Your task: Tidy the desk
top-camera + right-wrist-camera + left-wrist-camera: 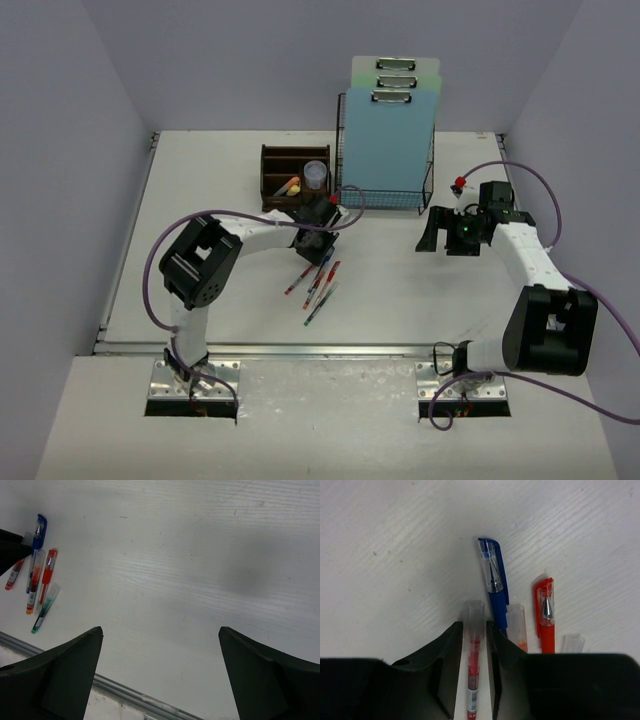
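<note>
The white desk (220, 200) holds several pens in a loose group near its middle. My left gripper (312, 245) is low over them. In the left wrist view its jaws (474, 626) stand narrowly apart on either side of a clear red-ink pen (474, 655), with a thin gap of desk showing on each side. Beside it lie a blue pen (495, 587), a clear orange-ink pen (516, 625) and a red pen (546, 625). My right gripper (437, 238) is wide open and empty (160, 630) above bare desk at the right.
A dark-brown wooden organizer (290, 175) with a clear cup (316, 175) stands behind the left gripper. A black wire-mesh rack (385, 190) holding clipboards (390, 120) stands at the back. A metal rail (300, 350) runs along the near edge. A green-ink pen (44, 609) lies nearest the rail.
</note>
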Motion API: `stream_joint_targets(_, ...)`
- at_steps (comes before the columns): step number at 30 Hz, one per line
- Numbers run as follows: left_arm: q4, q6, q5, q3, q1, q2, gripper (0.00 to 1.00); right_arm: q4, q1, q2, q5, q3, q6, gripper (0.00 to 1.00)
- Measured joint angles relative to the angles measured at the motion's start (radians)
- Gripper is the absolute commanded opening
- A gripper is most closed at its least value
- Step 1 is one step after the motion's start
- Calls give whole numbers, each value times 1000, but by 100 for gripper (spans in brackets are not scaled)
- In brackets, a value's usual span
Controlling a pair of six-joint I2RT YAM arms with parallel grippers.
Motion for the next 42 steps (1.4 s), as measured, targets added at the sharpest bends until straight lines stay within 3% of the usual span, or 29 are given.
stream_joint_targets(6, -50, 10, -6, 73, 0, 46, 0, 0, 0, 1, 0, 0, 0, 99)
stream_joint_targets(13, -90, 62, 13, 106, 3, 49, 0, -1, 0, 1, 0, 0, 0, 99)
stream_joint_targets(17, -55, 95, 68, 66, 25, -78, 0, -3, 0, 1, -1, 0, 0, 99)
stream_joint_targets(23, 244, 121, 139, -47, 139, -524, 0, -4, 0, 1, -3, 0, 0, 99)
stream_joint_targets(26, 472, 146, 74, -62, 181, -642, 0, -5, 0, 3, -4, 1, 1, 99)
stream_joint_targets(32, 804, 200, -18, -111, 237, -579, 0, -8, 0, 27, -8, 13, 12, 99)
stream_joint_targets(38, 953, 179, 92, -123, 370, -379, 0, -8, 0, 32, -8, 14, 16, 99)
stream_joint_targets(42, 1080, 147, 153, -129, 393, -299, 0, -8, 0, 33, -8, 14, 16, 99)
